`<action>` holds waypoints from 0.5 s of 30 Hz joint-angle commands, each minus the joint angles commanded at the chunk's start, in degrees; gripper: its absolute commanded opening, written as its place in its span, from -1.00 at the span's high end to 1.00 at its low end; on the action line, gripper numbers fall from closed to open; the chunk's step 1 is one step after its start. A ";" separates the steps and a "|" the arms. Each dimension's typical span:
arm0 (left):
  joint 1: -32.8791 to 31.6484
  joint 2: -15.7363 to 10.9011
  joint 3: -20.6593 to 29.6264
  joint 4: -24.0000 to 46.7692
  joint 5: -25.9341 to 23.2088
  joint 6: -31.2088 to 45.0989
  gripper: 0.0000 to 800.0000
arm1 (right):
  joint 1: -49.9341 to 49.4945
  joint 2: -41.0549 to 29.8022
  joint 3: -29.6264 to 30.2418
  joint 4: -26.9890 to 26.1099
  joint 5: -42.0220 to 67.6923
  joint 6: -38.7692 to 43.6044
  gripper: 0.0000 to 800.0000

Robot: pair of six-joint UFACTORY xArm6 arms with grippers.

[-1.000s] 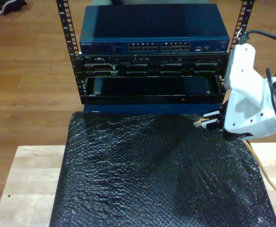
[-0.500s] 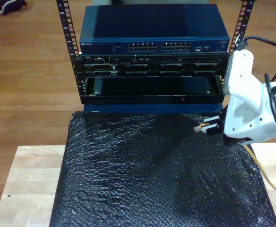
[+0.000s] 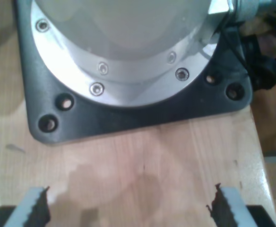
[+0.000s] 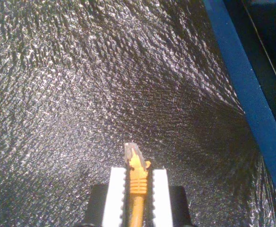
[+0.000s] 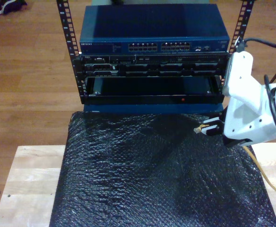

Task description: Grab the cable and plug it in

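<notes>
My second gripper [image 5: 209, 128] hovers near the exterior view's right edge, clamped on the cable [image 4: 137, 176], whose clear plug [image 5: 198, 127] sticks out past the fingers [image 4: 114, 194] toward the exterior view's left. The yellow cord trails down along that right edge. Below it the black bubble-wrap mat [image 5: 142, 175] lies wide and bare over the wooden tabletop [image 5: 27, 175]. Beyond the mat stands the rack [image 5: 152, 71], its blue switch [image 5: 152, 30] on top. My first gripper [image 3: 128, 208] hangs open over light wood beside a black arm base [image 3: 128, 118]. Compared with a second ago, the second gripper has sunk slightly.
</notes>
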 joint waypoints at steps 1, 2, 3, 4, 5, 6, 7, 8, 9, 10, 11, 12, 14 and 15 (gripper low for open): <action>0.00 0.00 0.09 0.00 -0.09 0.00 -1.00 | 0.09 0.00 -0.18 0.00 0.00 0.00 1.00; 0.00 0.00 0.00 0.00 0.00 0.00 -1.00 | 0.18 0.00 -0.35 0.00 0.00 0.00 1.00; 0.00 0.09 0.00 0.00 0.00 0.00 -1.00 | 0.18 0.00 -0.26 0.09 -0.09 0.00 1.00; 0.00 0.09 0.00 0.00 0.00 0.09 -1.00 | 0.18 -0.09 -0.18 0.09 -0.09 0.00 1.00; 0.00 0.09 0.00 0.00 0.00 0.09 -1.00 | 0.18 -0.09 -0.26 0.09 -0.09 0.00 1.00; 0.00 0.09 0.00 0.00 0.00 0.09 -1.00 | 0.26 0.00 -0.35 0.09 -0.18 0.00 1.00; 0.00 0.09 0.00 0.00 0.00 0.09 -1.00 | 0.35 0.09 -0.53 0.00 -0.18 -0.09 1.00; 0.00 0.09 0.00 0.00 0.00 0.09 -1.00 | 0.35 0.18 -0.70 0.00 -0.26 -0.18 1.00; 0.00 0.18 0.00 0.00 0.00 0.09 -1.00 | 0.44 0.26 -0.97 -0.09 -0.35 -0.26 1.00; 0.00 0.18 0.00 0.00 0.00 0.09 -1.00 | 0.53 0.35 -1.32 -0.09 -0.44 -0.44 1.00; 0.00 0.18 0.00 0.00 0.00 0.09 -1.00 | 0.53 0.44 -1.85 -0.44 -0.53 -0.62 1.00; 0.00 0.26 0.00 0.00 0.09 0.09 -1.00 | 0.53 0.88 -2.46 -0.88 -0.97 -0.79 1.00; 0.00 0.26 0.00 0.00 0.09 0.09 -1.00 | 0.53 1.58 -3.25 -1.76 -3.08 -0.88 1.00; 0.00 0.26 0.00 0.00 0.00 0.09 -1.00 | 0.53 1.67 -3.34 -2.11 -4.31 -0.97 1.00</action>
